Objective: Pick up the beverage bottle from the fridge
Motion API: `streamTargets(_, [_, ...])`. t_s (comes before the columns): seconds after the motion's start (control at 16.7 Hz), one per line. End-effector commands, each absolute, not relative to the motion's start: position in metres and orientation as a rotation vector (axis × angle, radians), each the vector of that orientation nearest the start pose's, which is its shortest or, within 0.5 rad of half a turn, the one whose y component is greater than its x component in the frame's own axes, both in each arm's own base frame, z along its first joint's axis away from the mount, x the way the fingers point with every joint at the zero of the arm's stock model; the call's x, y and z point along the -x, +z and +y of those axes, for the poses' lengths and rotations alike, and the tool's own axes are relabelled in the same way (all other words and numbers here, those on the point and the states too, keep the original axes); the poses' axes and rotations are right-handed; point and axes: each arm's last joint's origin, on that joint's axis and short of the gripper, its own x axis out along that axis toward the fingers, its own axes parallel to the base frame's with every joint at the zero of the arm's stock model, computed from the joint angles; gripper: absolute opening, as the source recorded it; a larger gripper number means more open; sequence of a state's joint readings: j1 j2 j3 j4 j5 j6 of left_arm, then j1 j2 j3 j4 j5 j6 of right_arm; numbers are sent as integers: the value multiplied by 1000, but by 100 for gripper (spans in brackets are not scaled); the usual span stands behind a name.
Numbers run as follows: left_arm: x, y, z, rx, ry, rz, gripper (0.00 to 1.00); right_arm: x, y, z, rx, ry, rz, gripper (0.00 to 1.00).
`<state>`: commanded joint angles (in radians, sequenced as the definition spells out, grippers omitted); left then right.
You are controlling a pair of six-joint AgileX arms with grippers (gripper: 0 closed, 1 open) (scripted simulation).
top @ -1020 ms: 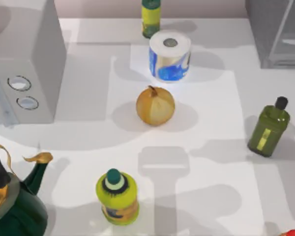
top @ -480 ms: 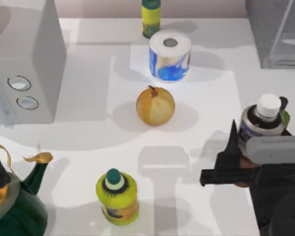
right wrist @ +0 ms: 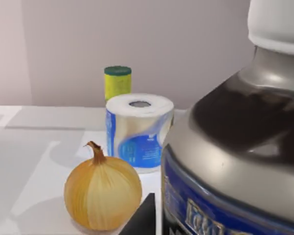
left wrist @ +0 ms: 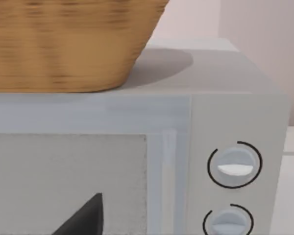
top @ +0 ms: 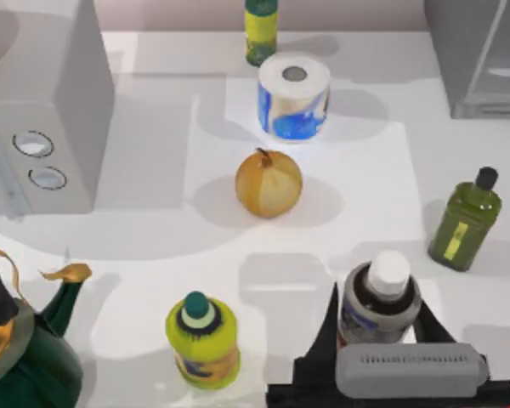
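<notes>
The beverage bottle point(top: 380, 299), with a white cap, silvery shoulders and a dark blue-labelled body, stands upright near the table's front right. My right gripper point(top: 380, 330) is shut on it, one dark finger on each side of its body. In the right wrist view the bottle point(right wrist: 235, 147) looms close, beside one fingertip point(right wrist: 142, 219). The fridge point(top: 480, 55), a dark grey cabinet with a paler front panel, sits at the back right corner, far from the bottle. A dark part of my left gripper point(left wrist: 83, 220) hangs in front of the pale grey box with two dials point(left wrist: 225, 166).
An olive-green bottle point(top: 465, 221) stands right of the held bottle. A yellow-green teal-capped bottle point(top: 202, 340) and a green teapot point(top: 25, 348) are at the front left. An onion point(top: 269, 183), a paper roll point(top: 294, 98) and another bottle point(top: 261, 30) line the middle. A basket point(left wrist: 68, 44) tops the dial box point(top: 42, 110).
My right gripper came into the top view holding the bottle, then carried it left and toward the front edge. The olive-green bottle it covered shows again.
</notes>
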<state>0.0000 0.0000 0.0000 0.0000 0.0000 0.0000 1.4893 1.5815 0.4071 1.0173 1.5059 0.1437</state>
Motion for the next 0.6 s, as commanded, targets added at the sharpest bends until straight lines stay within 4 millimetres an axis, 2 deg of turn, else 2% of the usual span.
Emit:
streamTargets(0.36, [-106,160,-1,0,0,0,100,-51,148,244,18,-3,-3,0])
streamTargets(0.6, [-106,160,-1,0,0,0,100,-62,135,246,45,-5,3,0])
